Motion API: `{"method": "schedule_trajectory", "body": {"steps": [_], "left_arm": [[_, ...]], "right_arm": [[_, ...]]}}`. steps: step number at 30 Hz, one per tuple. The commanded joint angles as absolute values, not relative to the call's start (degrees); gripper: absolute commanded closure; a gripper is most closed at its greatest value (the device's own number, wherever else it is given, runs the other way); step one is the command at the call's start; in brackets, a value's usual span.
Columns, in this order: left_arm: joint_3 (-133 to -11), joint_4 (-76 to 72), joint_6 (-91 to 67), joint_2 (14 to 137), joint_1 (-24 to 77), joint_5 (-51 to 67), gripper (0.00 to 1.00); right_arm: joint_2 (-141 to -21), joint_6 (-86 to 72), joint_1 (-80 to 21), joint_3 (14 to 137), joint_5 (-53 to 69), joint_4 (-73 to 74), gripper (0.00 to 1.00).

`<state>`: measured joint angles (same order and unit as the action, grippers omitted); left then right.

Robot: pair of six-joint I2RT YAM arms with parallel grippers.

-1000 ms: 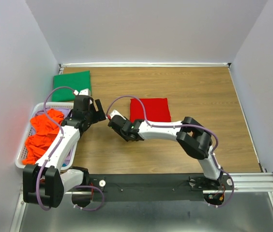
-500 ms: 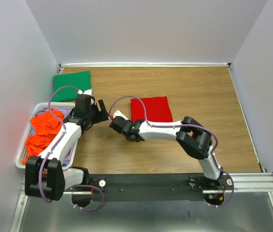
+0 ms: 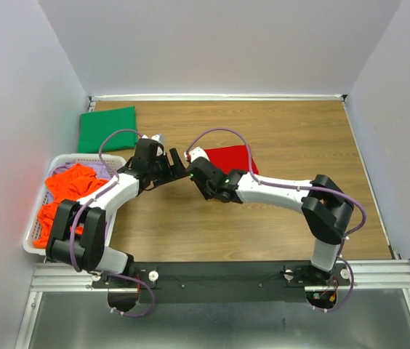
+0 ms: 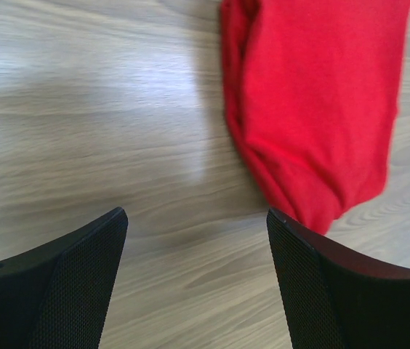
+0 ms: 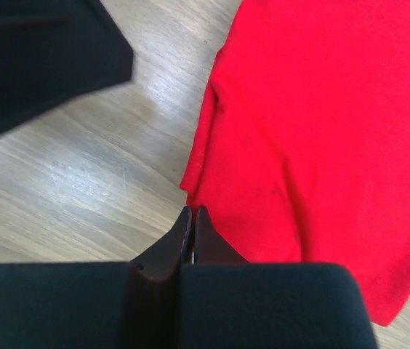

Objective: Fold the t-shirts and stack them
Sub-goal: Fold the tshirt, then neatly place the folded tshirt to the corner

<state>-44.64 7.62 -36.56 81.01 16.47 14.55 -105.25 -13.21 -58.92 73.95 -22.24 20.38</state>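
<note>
Closure of right gripper (image 5: 192, 212), new.

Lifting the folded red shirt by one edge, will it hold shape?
Probably not: the red shirt is soft cloth with rounded, loose fold edges, so it would likely droop and unfold. Pushed, it may bunch rather than slide on the table.
</note>
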Motion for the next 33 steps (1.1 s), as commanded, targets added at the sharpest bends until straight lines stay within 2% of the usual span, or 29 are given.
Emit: {"method": "schedule_trajectory", "body": {"steps": [1,10,23,29,33], "left_arm": [[-45.53,-0.08,-42.88,83.23,17.75,19.95,0.14],[-44.83,-9.66,-50.7,90.43,23.2,22.5,0.14],[-41.22,-17.31,-57.92,97.03,28.12,19.69,0.16],[-41.66,-18.9,-57.31,99.75,28.3,16.53,0.27],[-42.8,-19.42,-57.04,101.86,28.74,16.26,0.45]], "right_arm": [[-102.92,-16.26,-57.92,70.93,-18.46,16.18,1.0],[-98.97,-19.42,-55.55,65.92,-15.12,12.13,0.99],[-96.94,-21.36,-54.49,63.46,-13.62,9.49,0.99],[-96.86,-21.36,-54.49,62.93,-12.13,8.97,1.0],[-96.86,-21.09,-54.49,62.84,-11.43,8.79,1.0]]}}
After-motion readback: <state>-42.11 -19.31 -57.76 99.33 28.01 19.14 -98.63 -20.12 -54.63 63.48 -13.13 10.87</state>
